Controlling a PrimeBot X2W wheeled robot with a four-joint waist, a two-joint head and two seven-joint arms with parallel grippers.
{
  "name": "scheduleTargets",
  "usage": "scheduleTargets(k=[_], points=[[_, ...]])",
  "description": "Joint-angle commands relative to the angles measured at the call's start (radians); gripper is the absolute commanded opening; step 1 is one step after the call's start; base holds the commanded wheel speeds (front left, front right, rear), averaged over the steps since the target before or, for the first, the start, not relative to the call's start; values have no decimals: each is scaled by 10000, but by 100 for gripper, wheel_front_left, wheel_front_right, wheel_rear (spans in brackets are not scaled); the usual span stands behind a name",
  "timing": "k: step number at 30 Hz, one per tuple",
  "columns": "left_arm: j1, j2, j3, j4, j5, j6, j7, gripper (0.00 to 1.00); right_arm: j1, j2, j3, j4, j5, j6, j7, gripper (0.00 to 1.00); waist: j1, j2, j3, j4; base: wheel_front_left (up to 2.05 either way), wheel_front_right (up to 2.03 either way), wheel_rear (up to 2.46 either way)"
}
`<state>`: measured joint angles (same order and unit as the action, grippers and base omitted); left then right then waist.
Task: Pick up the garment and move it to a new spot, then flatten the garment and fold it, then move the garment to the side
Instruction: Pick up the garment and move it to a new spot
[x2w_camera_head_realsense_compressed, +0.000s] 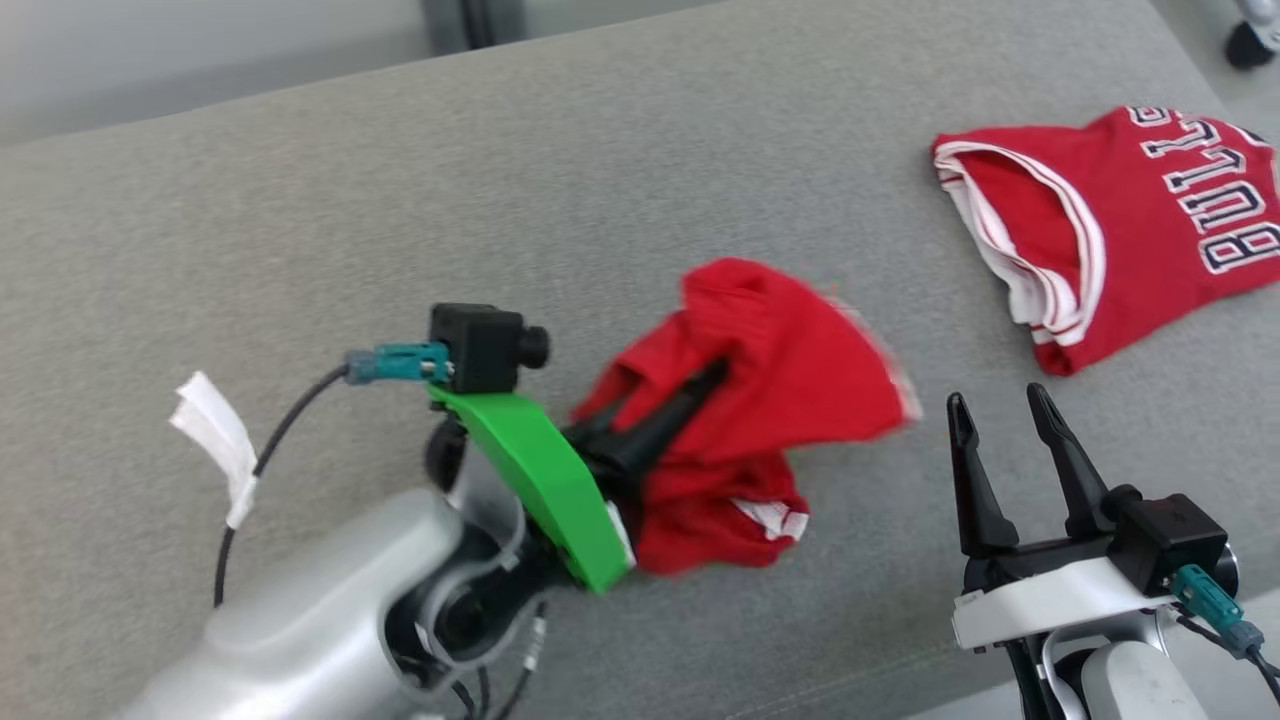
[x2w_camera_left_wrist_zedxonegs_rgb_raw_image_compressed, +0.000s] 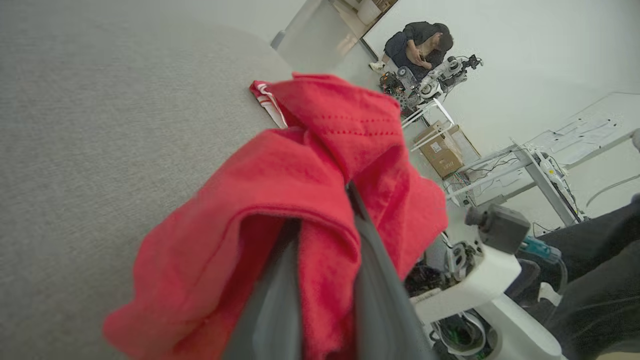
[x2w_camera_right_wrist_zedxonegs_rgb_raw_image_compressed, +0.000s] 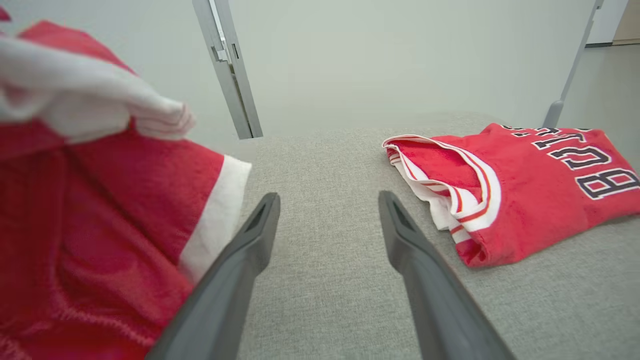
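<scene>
**Left claw holds red garment; right claw idle and open**

Left gripper (x2w_camera_head_realsense_compressed: 698, 392): the two dark fingers are clamped on a fold of the red garment (x2w_camera_head_realsense_compressed: 790, 390). In the left wrist view a strip of red cloth (x2w_camera_left_wrist_zedxonegs_rgb_raw_image_compressed: 280, 175) is pinched between the fingers (x2w_camera_left_wrist_zedxonegs_rgb_raw_image_compressed: 372, 280), and the rest drapes over and around them, hiding the tips.

Garment: bunched and crumpled, near the middle of the grey cloth surface (x2w_camera_head_realsense_compressed: 600, 180), slightly toward the robot. A white-trimmed edge shows at its lower side. In the right wrist view it hangs at the left (x2w_camera_right_wrist_zedxonegs_rgb_raw_image_compressed: 90, 210), with a white band along its edge just beside the right gripper's left finger. Whether its lowest part touches the surface cannot be told.

Right gripper (x2w_camera_head_realsense_compressed: 1000, 405): fingers spread apart with nothing between them (x2w_camera_right_wrist_zedxonegs_rgb_raw_image_compressed: 328, 197), held over bare surface, between the garment and a folded jersey (x2w_camera_head_realsense_compressed: 1130, 230).

Folded jersey: red with white trim and dark lettering, lying flat at the far right of the surface, well apart from the held garment (x2w_camera_right_wrist_zedxonegs_rgb_raw_image_compressed: 530, 190).

Other: a white tag (x2w_camera_head_realsense_compressed: 215, 430) on the left arm's cable. A person (x2w_camera_left_wrist_zedxonegs_rgb_raw_image_compressed: 420, 42) crouches in the background beyond the surface.
</scene>
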<state>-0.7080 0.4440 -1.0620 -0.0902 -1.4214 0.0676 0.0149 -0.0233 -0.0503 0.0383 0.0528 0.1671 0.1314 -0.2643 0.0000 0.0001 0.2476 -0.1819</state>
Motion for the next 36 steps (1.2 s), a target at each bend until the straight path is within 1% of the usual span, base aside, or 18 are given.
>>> scheduleTargets(k=[1, 6, 9, 11, 12, 13, 14, 16, 18, 20, 22, 23, 24, 25, 27, 30, 32, 36], points=[[-230, 66, 79, 676, -32, 72, 100, 0, 19, -3, 19, -44, 67, -15, 1, 100, 0, -1, 365, -721, 0, 0, 0], [-882, 0, 386, 3563, 155, 213, 34, 0, -147, -2, 177, -42, 154, -15, 1, 100, 0, -1, 611, -1006, 0, 0, 0], [-1284, -139, 728, 5285, 281, 332, -433, 0, -193, -5, 204, -17, 147, -15, 1, 100, 0, -1, 676, -1078, 0, 0, 0], [-1457, -326, 816, 6124, 327, 270, -680, 0, -187, -4, 163, -8, 126, -15, 1, 100, 0, -1, 674, -1076, 0, 0, 0], [-1517, -421, 867, 6445, 347, 203, -830, 24, -168, -4, 138, -4, 110, -15, 1, 100, 0, -1, 662, -1061, 0, 0, 0], [-1562, -544, 959, 6755, 340, 83, -1079, 71, -124, -4, 103, 15, 76, -15, 1, 100, 0, -1, 626, -1024, 0, 0, 0], [-1547, -673, 1064, 7014, 267, -29, -1264, 100, -81, -4, 68, 36, 54, -15, 1, 100, 0, -1, 587, -983, 0, 0, 0], [-1370, -879, 1173, 7540, 148, -219, -1525, 100, -10, -4, 9, 102, -4, -15, 1, 100, 0, -1, 480, -873, 0, 0, 0], [-1359, -947, 975, 7969, 584, -353, -1976, 100, -3, -4, 3, 153, -48, -15, 1, 100, 0, -1, 345, -769, 0, 0, 0], [-1308, -1043, 836, 8255, 1108, -373, -2476, 100, 8, -9, -10, 180, -131, -15, 1, 100, 0, -1, 158, -657, 0, 0, 0], [-1096, -1209, 1145, 8282, 1405, -334, -2738, 100, 46, -15, -138, 147, -226, -15, 1, 100, 0, -1, -25, -516, 0, 0, 0], [-992, -1209, 1419, 8155, 1813, -273, -2796, 100, 69, -12, -207, 122, -280, -15, 1, 100, 0, -1, -136, -434, 0, 0, 0], [-1040, -1148, 1831, 7909, 2327, -153, -2815, 100, 101, -12, -297, 105, -322, -15, 1, 100, 0, -1, -225, -340, 0, 0, 0], [-802, -1112, 2303, 7500, 3120, 61, -2815, 100, 132, -9, -368, 64, -386, -15, 1, 100, 0, -1, -319, -225, 0, 0, 0], [118, -1249, 3149, 6632, 4370, 444, -2786, 100, 176, -9, -493, -9, -511, -15, 1, 100, 0, -1, -491, -31, 0, 0, 0], [1361, -1391, 4187, 5035, 6469, 863, -2785, 100, 283, -13, -755, -39, -700, -15, 1, 100, 0, -1, -799, 315, 0, 0, 0], [2318, -1516, 4670, 4290, 7478, 1025, -2787, 100, 328, -12, -926, -32, -812, -15, 1, 100, 0, -1, -954, 533, 0, 0, 0], [3894, -1800, 5270, 3147, 9087, 1013, -2788, 100, 502, -12, -1264, 28, -984, -15, 1, 100, 0, -1, -1264, 961, 0, 0, 0]])
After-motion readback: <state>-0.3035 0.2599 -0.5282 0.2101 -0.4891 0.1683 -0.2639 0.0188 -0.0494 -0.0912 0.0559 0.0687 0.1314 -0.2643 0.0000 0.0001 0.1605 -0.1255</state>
